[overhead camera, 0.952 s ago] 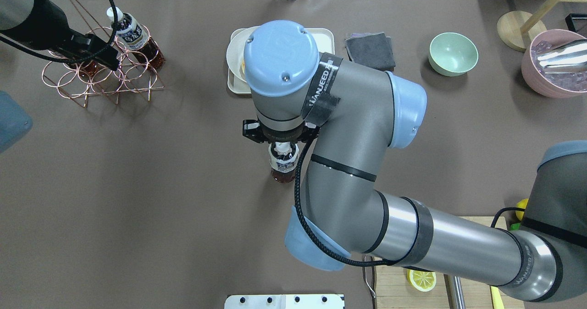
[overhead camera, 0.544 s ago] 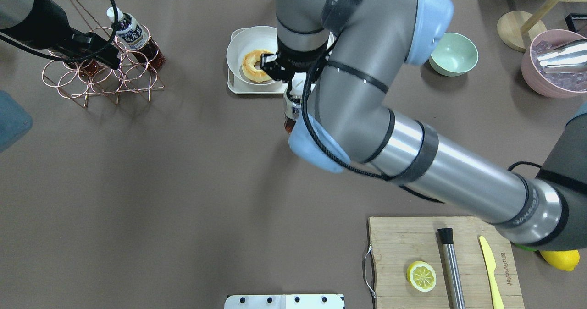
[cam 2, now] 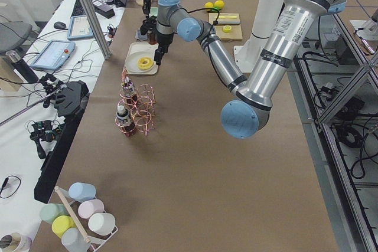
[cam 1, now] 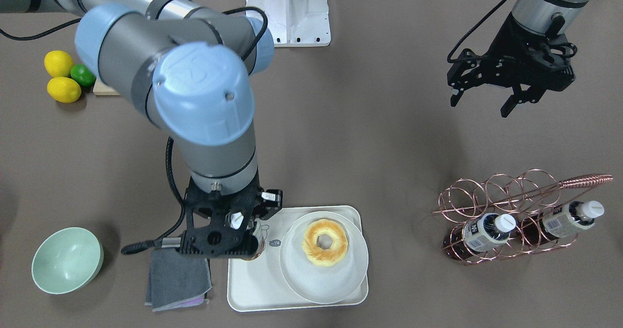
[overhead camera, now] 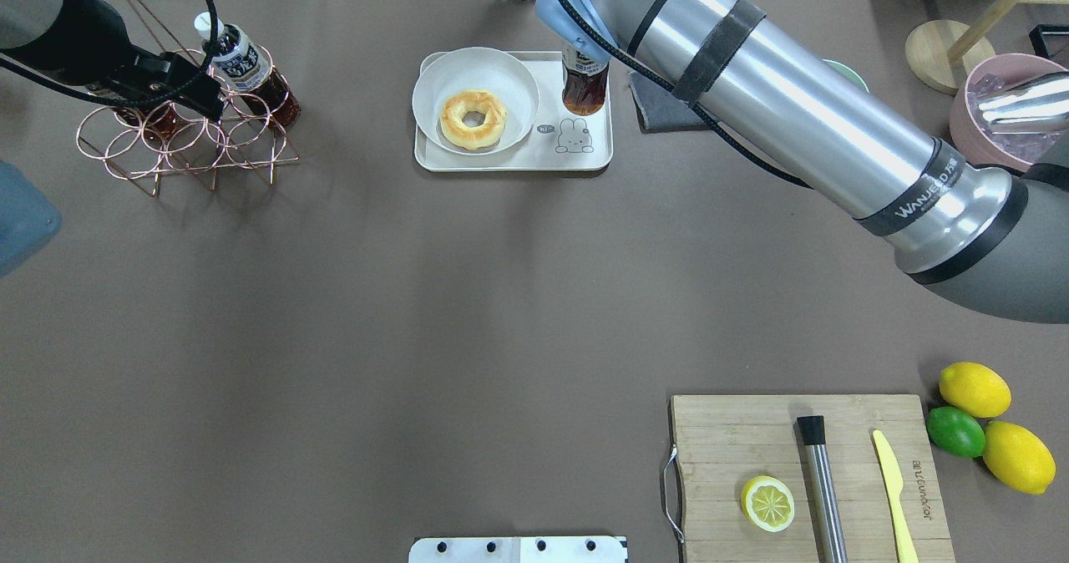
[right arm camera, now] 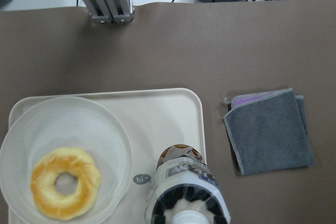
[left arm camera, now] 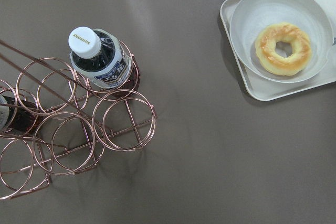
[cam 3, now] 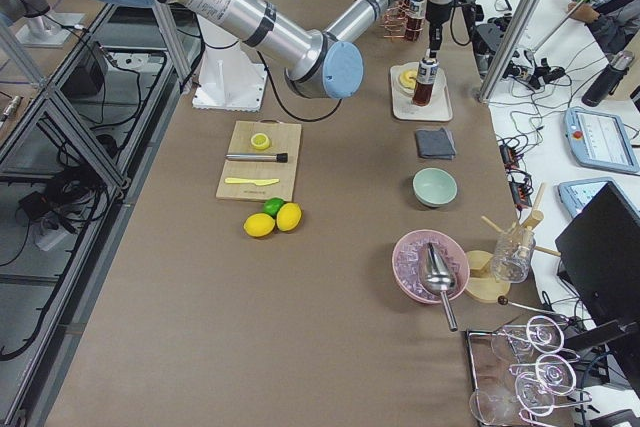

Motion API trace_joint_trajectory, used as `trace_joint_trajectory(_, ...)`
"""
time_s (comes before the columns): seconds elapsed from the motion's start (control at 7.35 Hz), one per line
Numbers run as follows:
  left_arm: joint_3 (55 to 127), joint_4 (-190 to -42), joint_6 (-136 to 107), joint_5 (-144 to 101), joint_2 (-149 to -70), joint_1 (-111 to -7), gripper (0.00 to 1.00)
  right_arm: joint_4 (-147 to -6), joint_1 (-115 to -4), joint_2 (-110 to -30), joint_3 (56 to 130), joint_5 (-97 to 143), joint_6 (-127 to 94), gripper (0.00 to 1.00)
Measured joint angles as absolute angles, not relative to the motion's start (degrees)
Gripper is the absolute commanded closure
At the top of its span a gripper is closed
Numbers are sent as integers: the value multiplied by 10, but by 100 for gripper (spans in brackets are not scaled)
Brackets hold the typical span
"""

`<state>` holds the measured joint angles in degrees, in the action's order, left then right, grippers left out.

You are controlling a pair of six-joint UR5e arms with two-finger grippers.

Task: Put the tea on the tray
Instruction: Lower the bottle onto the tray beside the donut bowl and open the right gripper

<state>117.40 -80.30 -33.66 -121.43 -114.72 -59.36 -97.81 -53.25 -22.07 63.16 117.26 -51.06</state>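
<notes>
My right gripper (cam 1: 229,235) is shut on a tea bottle (overhead camera: 585,87) and holds it upright by the neck over the right end of the cream tray (overhead camera: 576,158), beside the rabbit drawing. The bottle fills the bottom of the right wrist view (right arm camera: 184,182); I cannot tell whether its base touches the tray (right arm camera: 163,114). My left gripper (cam 1: 482,101) is open and empty above the copper wire rack (cam 1: 506,211). Two more tea bottles (cam 1: 486,230) (cam 1: 564,221) lie in that rack.
A round white bowl (overhead camera: 501,70) with a doughnut (overhead camera: 473,119) fills the tray's left part. A grey cloth (cam 1: 177,279) lies beside the tray and a green bowl (cam 1: 65,260) further out. A cutting board (overhead camera: 802,471) and lemons (overhead camera: 973,388) are near the robot.
My right arm has carried the tea bottle from the middle of the table away from the robot to the tray's right end. The left arm has hardly moved.
</notes>
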Motion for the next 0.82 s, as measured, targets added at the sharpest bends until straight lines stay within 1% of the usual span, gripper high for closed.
trace_joint_trajectory(0.14, 1174, -804, -338, -1214, -1148, -594, 2, -946, -540, -214, 585, 1175, -503, 100)
trace_joint_trajectory(0.27, 1173, -805, -338, -1213, -1149, -594, 2, -932, -543, -206, 558, 1177, -496, 100)
trace_joint_trajectory(0.54, 1170, -805, -338, -1211, -1151, -596, 2, -925, -543, -199, 537, 1186, -488, 100)
trace_joint_trajectory(0.82, 1168, -805, -339, -1210, -1153, -599, 2, -925, -540, -197, 535, 1200, -487, 100)
